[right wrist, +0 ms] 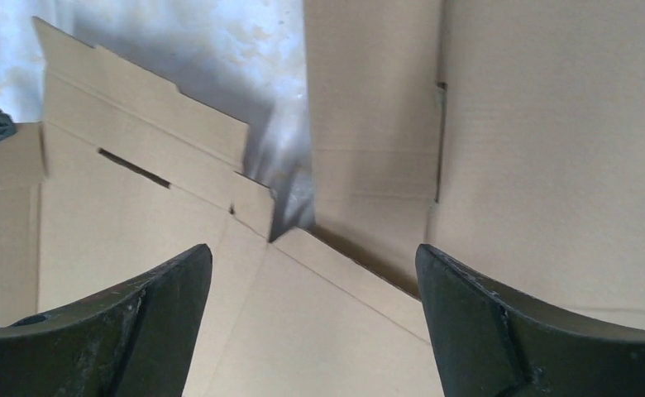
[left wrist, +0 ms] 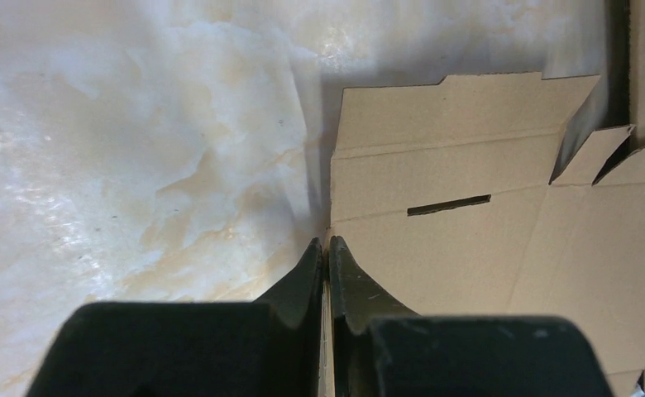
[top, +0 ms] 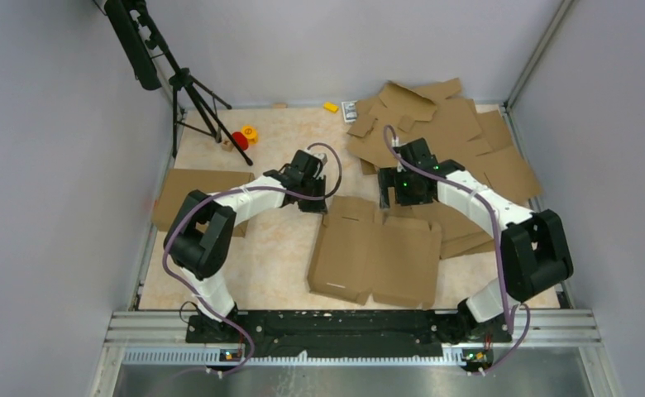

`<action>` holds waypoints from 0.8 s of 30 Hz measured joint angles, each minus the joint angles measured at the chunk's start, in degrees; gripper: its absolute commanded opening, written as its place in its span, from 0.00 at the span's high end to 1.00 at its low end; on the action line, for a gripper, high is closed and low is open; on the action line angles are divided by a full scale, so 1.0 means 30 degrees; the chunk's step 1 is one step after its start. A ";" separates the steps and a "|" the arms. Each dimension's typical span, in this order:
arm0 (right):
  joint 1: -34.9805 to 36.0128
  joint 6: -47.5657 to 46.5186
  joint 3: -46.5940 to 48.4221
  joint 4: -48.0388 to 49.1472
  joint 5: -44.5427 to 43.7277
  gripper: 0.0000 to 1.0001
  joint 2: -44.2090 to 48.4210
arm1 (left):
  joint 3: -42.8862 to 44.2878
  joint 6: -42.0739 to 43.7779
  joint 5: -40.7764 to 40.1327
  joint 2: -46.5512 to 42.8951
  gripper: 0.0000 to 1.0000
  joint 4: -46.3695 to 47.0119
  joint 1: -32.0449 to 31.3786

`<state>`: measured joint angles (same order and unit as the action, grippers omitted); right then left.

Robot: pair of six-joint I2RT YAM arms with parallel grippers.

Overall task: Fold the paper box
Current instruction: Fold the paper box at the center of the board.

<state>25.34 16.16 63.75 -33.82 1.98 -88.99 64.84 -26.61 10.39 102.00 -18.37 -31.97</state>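
The paper box (top: 377,252) lies as a flat brown cardboard blank in the middle of the table, flaps spread and a slot near its far edge. My left gripper (top: 319,205) is at its far left corner. In the left wrist view the gripper (left wrist: 328,241) is shut, with a thin edge of the paper box (left wrist: 468,240) pinched between the fingers. My right gripper (top: 398,201) hovers over the blank's far right part. In the right wrist view its jaws (right wrist: 312,248) stand wide open above the paper box (right wrist: 137,223), holding nothing.
A pile of other cardboard blanks (top: 460,141) covers the back right, reaching under the right arm (right wrist: 551,149). Another flat cardboard sheet (top: 191,194) lies at the left edge. A tripod (top: 187,91), red (top: 241,139) and yellow (top: 250,131) small items and a yellow block (top: 331,107) stand at the back.
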 measured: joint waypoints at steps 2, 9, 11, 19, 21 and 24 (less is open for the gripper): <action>0.0000 0.0066 -0.0197 -0.0204 -0.0648 0.06 0.0481 | 0.0000 0.0080 -0.0466 -0.0087 0.96 -0.0095 0.0000; -0.0758 0.1967 -0.3206 -0.0656 -0.1545 0.05 0.4532 | 0.0000 0.0270 -0.1443 -0.0211 0.96 -0.0474 0.0022; -0.1435 0.2790 -0.4546 -0.0670 -0.1472 0.04 0.6149 | 0.0000 0.0270 -0.1566 -0.0204 0.96 -0.0568 0.0131; -0.2586 0.5479 -0.7264 -0.1421 -0.2062 0.08 0.9690 | 0.0000 0.0248 -0.1617 -0.0204 0.93 -0.0758 0.0444; -0.2637 0.5945 -0.7876 -0.1290 -0.1887 0.10 0.9690 | -0.0007 0.0226 -0.1559 -0.0204 0.92 -0.0750 0.0481; -0.2637 0.6302 -0.8663 -0.1137 -0.0940 0.13 0.9668 | -0.0007 0.0175 -0.1370 -0.0204 0.91 -0.0743 0.0495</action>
<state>17.43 35.07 37.76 -37.23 -0.84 -59.99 64.82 -26.09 6.28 101.38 -20.60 -30.48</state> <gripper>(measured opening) 0.897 0.078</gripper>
